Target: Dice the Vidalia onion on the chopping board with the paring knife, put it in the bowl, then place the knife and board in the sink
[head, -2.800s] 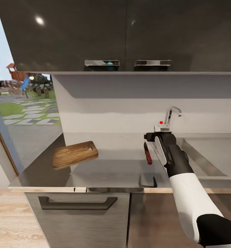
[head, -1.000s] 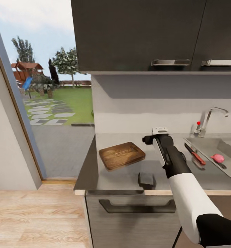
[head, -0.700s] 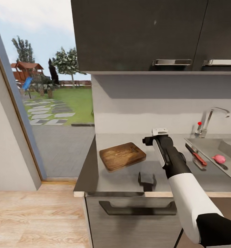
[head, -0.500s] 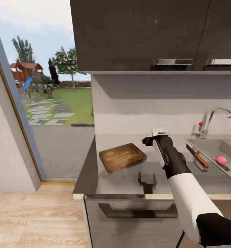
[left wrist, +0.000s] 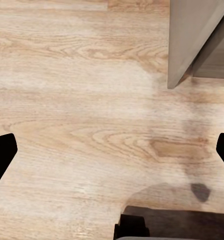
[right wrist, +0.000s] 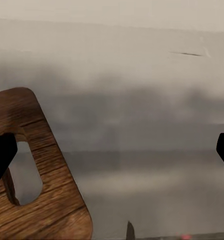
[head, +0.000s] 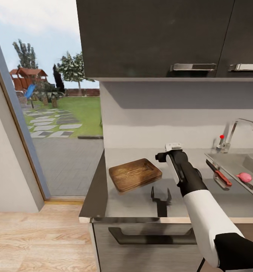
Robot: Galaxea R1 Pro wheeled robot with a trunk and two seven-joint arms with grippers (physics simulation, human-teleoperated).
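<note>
Count: one chopping board (head: 135, 174) left of the right gripper (head: 174, 145); one paring knife (head: 219, 174), one Vidalia onion (head: 244, 176), one sink (head: 232, 160) and one tap (head: 234, 133) to its right. Two cabinet handles (head: 193, 67) above it; one drawer handle (head: 151, 237) below.

I see dark wall cabinets (head: 153, 37) over a pale backsplash (head: 160, 113). To my left, a glass door (head: 47, 113) shows a sunny garden. Light wood floor (head: 36, 241) runs below.
</note>
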